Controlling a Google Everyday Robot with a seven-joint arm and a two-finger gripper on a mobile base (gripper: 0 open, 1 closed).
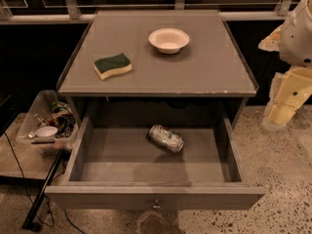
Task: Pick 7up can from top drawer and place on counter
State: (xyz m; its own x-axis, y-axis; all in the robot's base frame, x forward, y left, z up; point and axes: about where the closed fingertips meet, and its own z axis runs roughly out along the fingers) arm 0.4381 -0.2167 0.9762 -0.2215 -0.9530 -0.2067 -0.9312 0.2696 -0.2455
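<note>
The 7up can point(166, 138), silvery with green and white markings, lies on its side in the middle of the open top drawer point(97, 160), a little toward the back. The drawer's grey front panel has a small metal knob point(156, 204). The grey counter point(195, 72) is above it. My gripper point(282, 112) hangs at the far right of the view, beside the counter's right edge, to the right of the drawer and well apart from the can. It holds nothing that I can see.
A green and yellow sponge point(112, 65) lies on the counter's left part and a white bowl point(168, 40) stands near the back. A clear plastic bin point(39, 106) of clutter stands left of the drawer. A speckled floor surrounds the unit.
</note>
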